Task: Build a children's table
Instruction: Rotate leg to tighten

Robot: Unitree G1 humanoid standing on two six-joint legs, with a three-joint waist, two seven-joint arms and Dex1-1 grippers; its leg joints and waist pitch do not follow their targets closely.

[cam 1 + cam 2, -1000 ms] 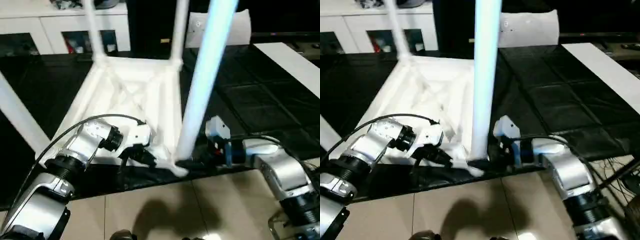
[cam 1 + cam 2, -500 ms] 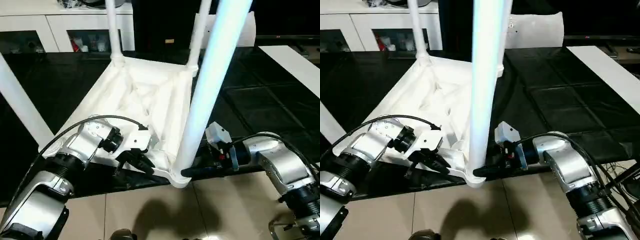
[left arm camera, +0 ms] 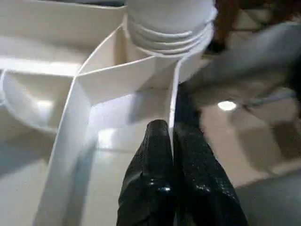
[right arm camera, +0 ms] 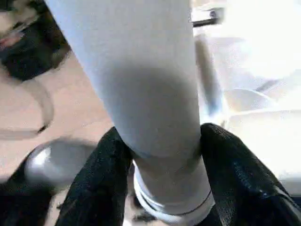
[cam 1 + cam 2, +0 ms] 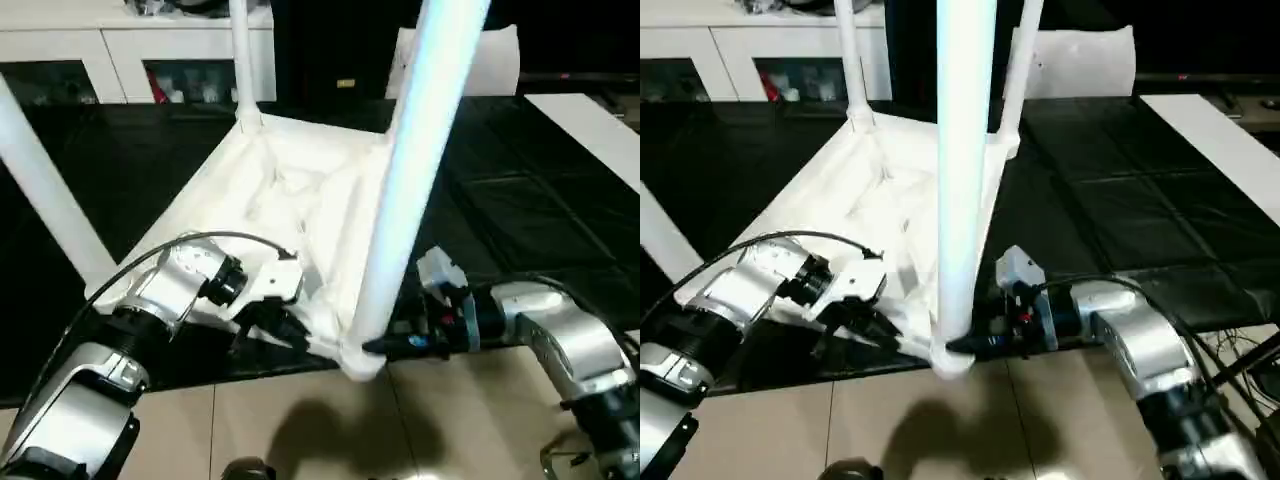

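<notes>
The white table top [image 5: 290,200] lies underside up on the black mat, its ribs showing. Legs stand in its corner sockets: the near leg [image 5: 405,200], a far leg [image 5: 240,60], another far one [image 5: 1025,60] and one at the left [image 5: 45,190]. My left gripper [image 5: 285,325] is shut on the thin front rim of the top, just beside the near corner socket [image 3: 167,33]; its fingers [image 3: 155,160] pinch that rim. My right gripper [image 5: 385,345] is shut on the near leg's base, with a black finger [image 4: 101,174] on each side of the tube [image 4: 136,80].
A white glass-door cabinet [image 5: 70,60] runs along the back. A flat white sheet [image 5: 490,60] stands at the back right and a white board [image 5: 590,130] lies at the right. The black mat [image 5: 520,210] ends at the beige tile floor [image 5: 300,420] near me.
The whole picture has shifted, so the camera moved. Both grippers keep the same holds on the rim and on the near leg.
</notes>
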